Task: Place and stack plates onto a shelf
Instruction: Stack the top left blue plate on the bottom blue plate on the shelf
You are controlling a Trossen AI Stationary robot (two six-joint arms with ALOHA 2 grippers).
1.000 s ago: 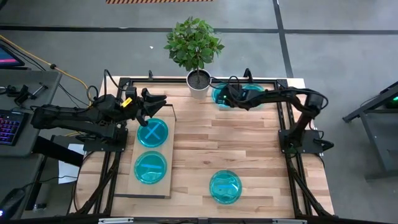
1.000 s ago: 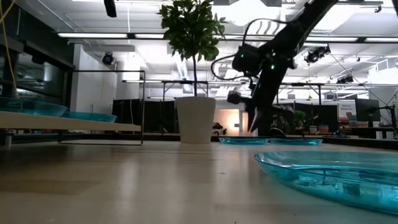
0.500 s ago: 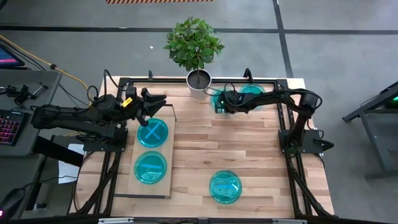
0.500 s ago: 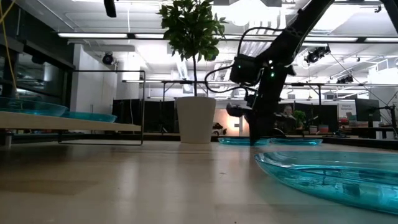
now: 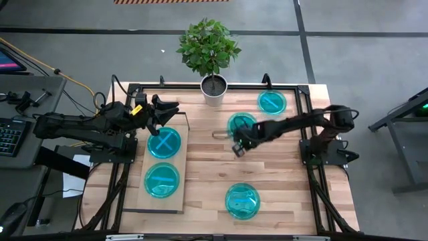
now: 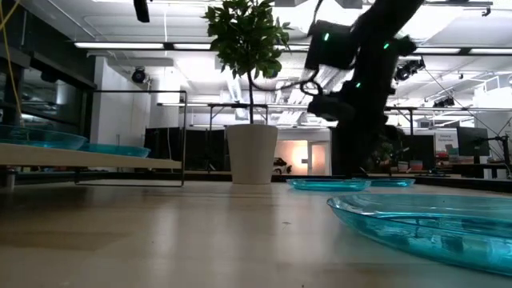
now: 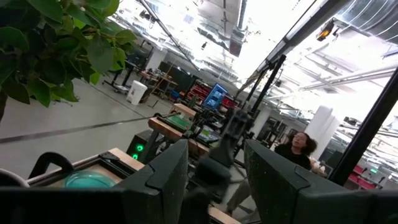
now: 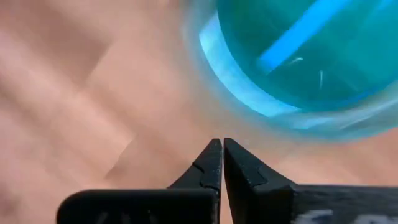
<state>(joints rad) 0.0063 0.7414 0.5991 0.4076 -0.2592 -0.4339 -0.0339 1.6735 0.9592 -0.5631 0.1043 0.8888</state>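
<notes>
Bare counter [image 5: 207, 171] lies open between the shelf [image 5: 175, 175] and the front plate [image 5: 242, 201]. The right gripper [image 5: 237, 148], fingers closed, hangs over mid-counter beside a plate [image 5: 241, 123]; the potted plant [image 5: 212, 86] blocks the rear edge.

The table [image 5: 200, 161] carries the shelf [image 5: 162, 164], three plates and a plant pot [image 5: 213, 90].

R gripper [image 5: 236, 148] mid-table by plate [image 5: 241, 124]; 2 plates on shelf [image 5: 179, 161]; L arm [image 5: 80, 126] near shelf
</notes>
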